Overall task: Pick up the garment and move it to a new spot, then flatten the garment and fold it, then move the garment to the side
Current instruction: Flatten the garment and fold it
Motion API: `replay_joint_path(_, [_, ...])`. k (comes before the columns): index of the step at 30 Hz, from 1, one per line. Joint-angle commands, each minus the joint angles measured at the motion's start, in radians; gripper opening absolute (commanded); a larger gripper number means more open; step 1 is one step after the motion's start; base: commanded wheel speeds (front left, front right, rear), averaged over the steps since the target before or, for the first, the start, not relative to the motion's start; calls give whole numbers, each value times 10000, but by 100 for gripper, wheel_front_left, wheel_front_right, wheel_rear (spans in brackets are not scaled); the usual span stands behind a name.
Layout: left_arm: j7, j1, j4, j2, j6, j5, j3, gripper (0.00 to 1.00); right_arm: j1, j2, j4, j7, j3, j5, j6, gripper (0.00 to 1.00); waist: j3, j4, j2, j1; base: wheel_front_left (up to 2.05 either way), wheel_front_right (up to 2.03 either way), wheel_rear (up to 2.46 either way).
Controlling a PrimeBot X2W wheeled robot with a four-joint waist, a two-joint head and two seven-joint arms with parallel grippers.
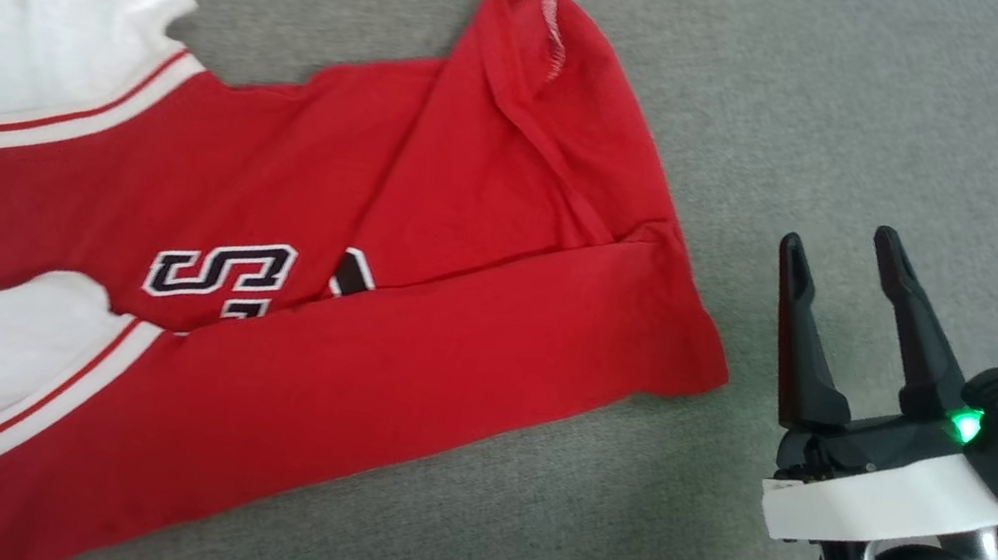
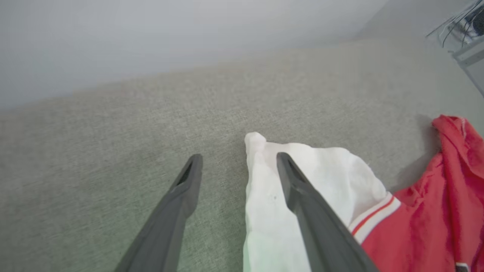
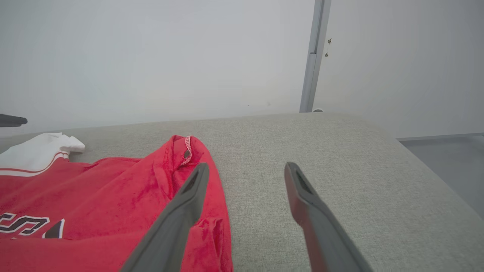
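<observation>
The only writing I can read is on the red garment (image 1: 489,218): a black block letter S (image 1: 222,271) edged in white, seen from the head camera. Just beside it a sliver of a second character (image 1: 352,273) pokes out from under a fold, and a scrap of a lower row (image 1: 245,311) sits below the S, both too hidden for me to name. My right wrist view shows that same S near its left edge
</observation>
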Motion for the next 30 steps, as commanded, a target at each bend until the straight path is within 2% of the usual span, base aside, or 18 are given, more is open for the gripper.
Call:
replay_joint_path(1, [600,-242,76,36,24,3,-182,100,-83,49,69,-80,99,30,-9,100,181,-206,0,0,0,0,0])
replay_joint_path(6, [2559,-933,322,13,24,51,-773,100,-230,52,257,-135,381,181,-9,100,401,-384,0,0,0,0,0])
replay_joint_path(13, [3316,-1366,412,-187,24,135,-1140,100,-417,48,485,-286,647,364,-9,100,716,-451,0,0,0,0,0])
replay_joint_path(14, [3368,-1411,311,-229,24,171,-1223,49,-452,48,531,-279,695,357,-9,100,758,-447,0,0,0,0,0])
replay_joint_path(15, [3350,-1447,227,-258,22,199,-1281,20,-487,49,581,-269,750,356,-9,100,789,-439,0,0,0,0,0])
replay_joint_path(16, [3310,-1475,195,-296,22,108,-1286,0,-531,49,629,-224,801,330,-9,100,813,-425,0,0,0,0,0])
replay_joint_path(20, [3198,-1558,4,-305,22,44,-1399,0,-1018,47,649,90,985,78,-9,100,889,-317,0,0,0,0,0])
replay_joint_path(23, [3081,-1598,-118,-305,22,4,-1506,0,-1791,34,691,814,1254,-312,-9,100,937,-171,0,0,0,0,0])
replay_joint_path(26, [2935,-1715,-259,-397,22,-25,-1603,0,-2920,-163,1005,1994,1612,-411,-9,100,1003,38,0,0,0,0,0])
replay_joint_path(30, [2741,-1946,-497,-640,22,-31,-1730,0,-4650,-268,1890,3754,1790,84,-10,100,1155,431,0,0,0,0,0])
